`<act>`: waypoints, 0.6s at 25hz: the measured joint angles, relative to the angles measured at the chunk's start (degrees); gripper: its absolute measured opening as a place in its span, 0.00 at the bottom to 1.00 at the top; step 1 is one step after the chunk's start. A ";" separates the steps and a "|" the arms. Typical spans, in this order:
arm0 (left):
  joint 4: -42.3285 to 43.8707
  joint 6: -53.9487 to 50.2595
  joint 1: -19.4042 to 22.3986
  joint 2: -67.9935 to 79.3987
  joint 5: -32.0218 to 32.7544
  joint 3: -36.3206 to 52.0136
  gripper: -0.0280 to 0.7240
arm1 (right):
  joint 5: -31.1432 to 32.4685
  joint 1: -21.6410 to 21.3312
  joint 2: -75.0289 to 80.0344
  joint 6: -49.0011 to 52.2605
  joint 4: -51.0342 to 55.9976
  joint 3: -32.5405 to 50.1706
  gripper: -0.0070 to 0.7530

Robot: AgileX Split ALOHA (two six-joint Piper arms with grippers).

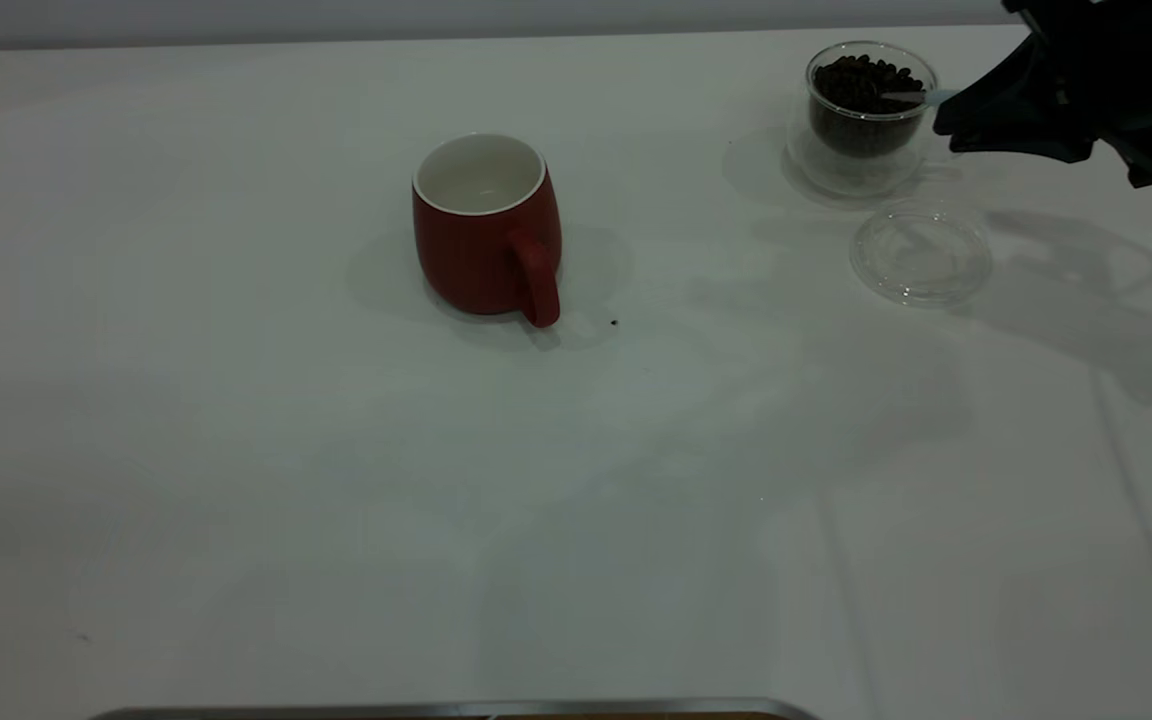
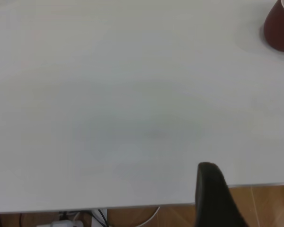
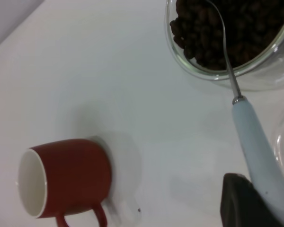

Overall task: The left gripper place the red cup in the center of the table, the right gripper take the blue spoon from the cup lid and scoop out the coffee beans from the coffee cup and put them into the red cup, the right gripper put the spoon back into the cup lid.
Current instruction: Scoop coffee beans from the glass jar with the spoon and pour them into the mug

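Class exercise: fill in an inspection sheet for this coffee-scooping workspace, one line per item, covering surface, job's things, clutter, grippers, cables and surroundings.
Surface: white table, one tiny dark speck.
Job's things: red cup upright, empty, mid-table; coffee cup holding coffee beans; cup lid bare beside it; blue spoon dipped into the beans.
Clutter: nothing seen.
Grippers: right gripper holds the spoon handle; left gripper at the table edge.
Cables: white cable below that edge.
Surroundings: wooden floor.

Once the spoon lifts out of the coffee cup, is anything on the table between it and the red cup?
Nothing visible. The right gripper holds the spoon dipped in the beans of the coffee cup. Bare table lies between that and the red cup. The lid sits nearer the camera, off that line.
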 joint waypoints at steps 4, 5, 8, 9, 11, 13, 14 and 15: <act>0.00 0.00 0.00 0.00 0.00 0.00 0.64 | 3.65 -2.40 0.12 1.34 -0.54 0.00 0.14; 0.00 0.00 0.00 0.00 0.00 0.00 0.64 | 4.48 -2.96 0.23 1.52 -0.68 0.00 0.14; 0.00 0.00 0.00 0.00 0.00 0.00 0.64 | 7.13 -4.08 1.08 1.94 -0.81 -0.02 0.14; 0.00 0.00 0.00 0.00 0.00 0.00 0.64 | 7.80 -4.41 1.42 2.01 -0.81 -0.07 0.14; 0.00 0.20 0.00 0.00 0.00 0.00 0.64 | 8.62 -4.75 2.23 2.18 -0.81 -0.07 0.14; 0.00 0.14 0.00 0.00 0.00 0.00 0.64 | 8.78 -4.81 2.86 2.32 -0.75 -0.07 0.14; 0.00 0.14 0.00 0.00 0.00 0.00 0.64 | 8.71 -4.81 3.01 2.32 -0.55 -0.07 0.14; 0.00 0.14 0.00 0.00 0.00 0.00 0.64 | 8.67 -4.81 3.06 2.25 -0.30 -0.07 0.14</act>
